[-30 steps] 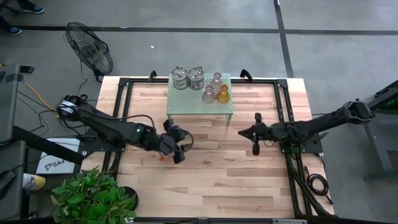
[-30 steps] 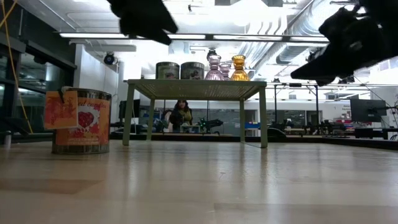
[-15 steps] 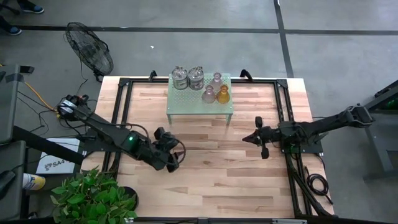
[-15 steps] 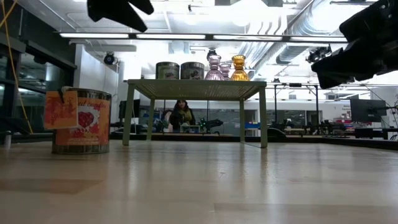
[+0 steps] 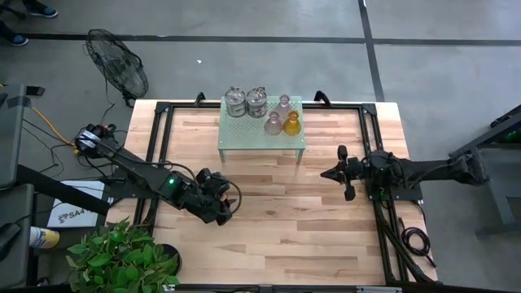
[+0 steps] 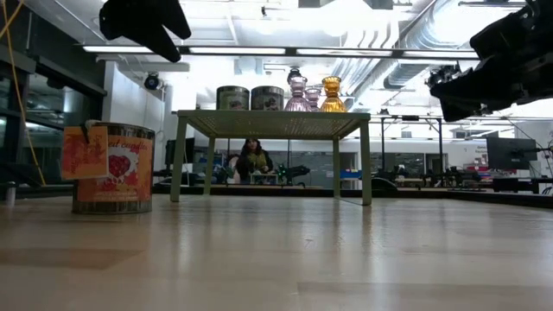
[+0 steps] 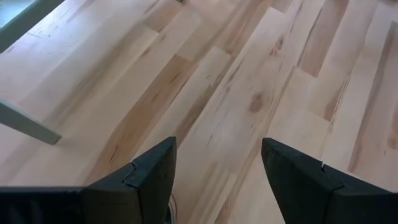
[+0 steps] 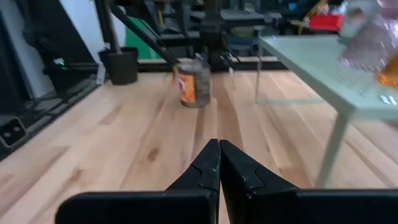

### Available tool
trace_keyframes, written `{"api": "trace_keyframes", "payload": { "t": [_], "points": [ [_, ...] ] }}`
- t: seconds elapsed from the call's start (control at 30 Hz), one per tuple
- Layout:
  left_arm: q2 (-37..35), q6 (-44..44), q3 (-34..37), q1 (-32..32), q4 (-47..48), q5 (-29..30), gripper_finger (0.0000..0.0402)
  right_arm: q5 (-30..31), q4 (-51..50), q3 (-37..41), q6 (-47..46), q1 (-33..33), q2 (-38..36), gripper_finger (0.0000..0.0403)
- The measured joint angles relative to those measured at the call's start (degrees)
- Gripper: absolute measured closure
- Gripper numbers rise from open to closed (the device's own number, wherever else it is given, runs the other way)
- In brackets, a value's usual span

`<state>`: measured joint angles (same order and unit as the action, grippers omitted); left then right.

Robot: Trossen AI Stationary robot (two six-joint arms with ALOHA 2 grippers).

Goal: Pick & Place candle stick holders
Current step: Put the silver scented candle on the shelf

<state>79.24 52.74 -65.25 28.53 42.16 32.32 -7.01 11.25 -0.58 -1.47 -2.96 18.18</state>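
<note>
On the green perforated shelf [image 5: 262, 134] at the table's far side stand two silvery jar holders [image 5: 235, 102] [image 5: 256, 102], two pale pink bell holders [image 5: 283, 103] [image 5: 273, 124] and an amber one [image 5: 291, 124], each on its base. A third jar with an orange label [image 6: 112, 168] stands on the table; it also shows in the right wrist view [image 8: 189, 90], and my left arm hides it in the high view. My left gripper [image 5: 228, 205] [image 7: 217, 149] is open and empty above the table. My right gripper [image 5: 324, 172] [image 8: 219, 146] is shut and empty at the right.
A black frame [image 5: 159, 146] runs around the table's edges. A shelf leg [image 7: 31, 124] shows near my left gripper. A fan [image 5: 118, 65] stands off the table at the left, and a potted plant on the table's near left corner. Bare wood lies between the two arms.
My left gripper has drawn back from the labelled jar toward the table's near left; the jar stays standing on the table. My right gripper has drawn back a little toward the table's right edge.
</note>
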Motion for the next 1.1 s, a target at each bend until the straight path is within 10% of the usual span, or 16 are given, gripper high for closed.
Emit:
{"api": "trace_keyframes", "payload": {
  "t": [1.1],
  "points": [
    [0.04,9.05,0.04,-0.02,10.98,-9.39,0.0172,6.62,-5.90,0.02,-8.70,-2.25,-2.08,0.0402]
  ]
}}
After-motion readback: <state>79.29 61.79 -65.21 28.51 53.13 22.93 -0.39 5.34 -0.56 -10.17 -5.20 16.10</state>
